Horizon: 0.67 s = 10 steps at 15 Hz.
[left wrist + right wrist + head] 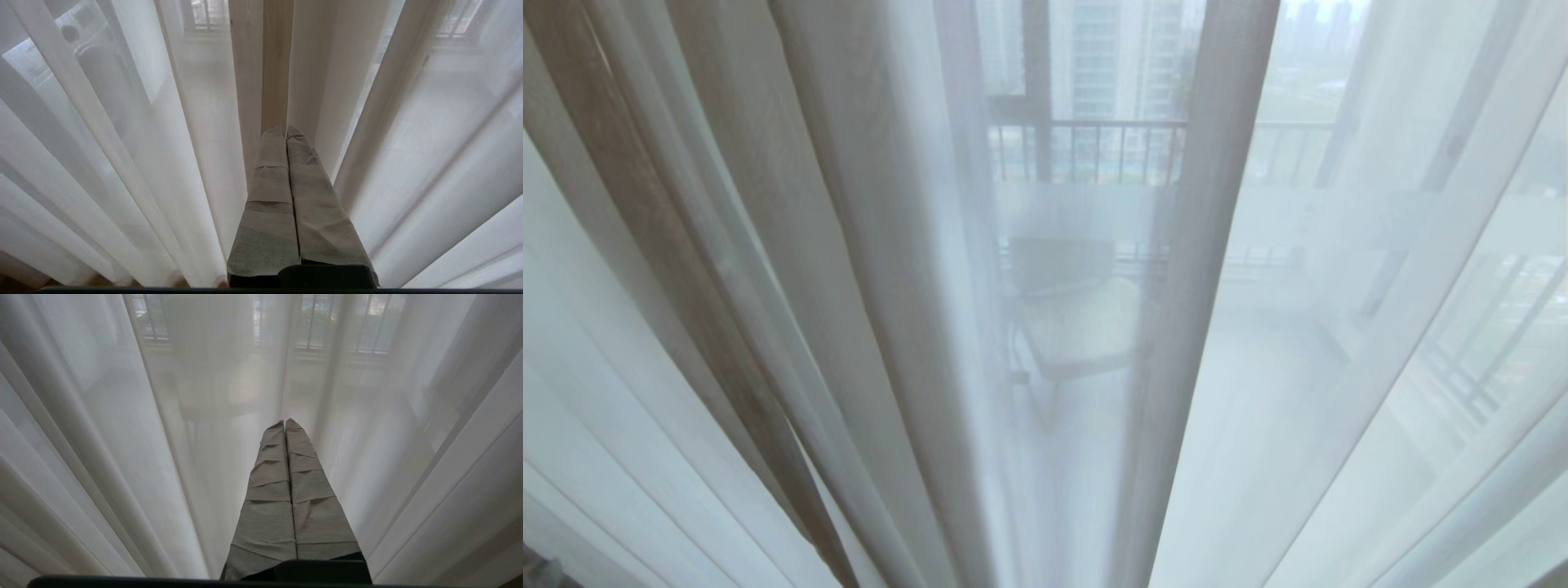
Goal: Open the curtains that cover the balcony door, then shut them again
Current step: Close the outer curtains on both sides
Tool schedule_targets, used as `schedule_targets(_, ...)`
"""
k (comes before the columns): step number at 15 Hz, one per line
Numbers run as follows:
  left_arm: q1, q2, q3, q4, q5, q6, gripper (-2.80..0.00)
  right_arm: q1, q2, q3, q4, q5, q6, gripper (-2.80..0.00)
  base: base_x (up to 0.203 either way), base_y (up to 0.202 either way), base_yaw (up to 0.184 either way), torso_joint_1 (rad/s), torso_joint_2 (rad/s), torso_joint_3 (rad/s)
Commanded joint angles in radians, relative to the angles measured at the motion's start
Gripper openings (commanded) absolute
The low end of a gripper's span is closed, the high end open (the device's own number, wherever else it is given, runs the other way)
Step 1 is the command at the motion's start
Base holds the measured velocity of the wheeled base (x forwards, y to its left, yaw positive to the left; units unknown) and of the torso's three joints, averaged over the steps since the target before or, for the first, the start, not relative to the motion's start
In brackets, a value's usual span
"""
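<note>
curtains: drawn across the glass, folds running floor to ceiling
left end effector: closed, empty, tips at a beige fold straight ahead, nearer
right end effector: closed, empty, facing sheer

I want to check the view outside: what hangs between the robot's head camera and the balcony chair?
Only the sheer curtain; the head view shows the chair dimly through it.

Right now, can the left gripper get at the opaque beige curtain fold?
Probably yes. The left gripper, shut, points straight at the beige fold with nothing between them, though I cannot tell whether the tips touch it.
</note>
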Motion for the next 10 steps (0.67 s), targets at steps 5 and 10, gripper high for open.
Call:
schedule_targets(5, 0.002, -0.005, 0.153, 0.0, -0.011, -0.002, -2.8, 0.0, 0.0, 0.0, 0.0, -0.001, -0.001, -2.8, 0.0, 0.0, 0.0, 0.0, 0.0, 0.0)
schedule_targets(10, -0.03, -0.038, 0.151, -0.015, -0.017, -0.01, -2.8, 0.0, 0.0, 0.0, 0.0, 0.0, -0.001, -2.8, 0.0, 0.0, 0.0, 0.0, 0.0, 0.0)
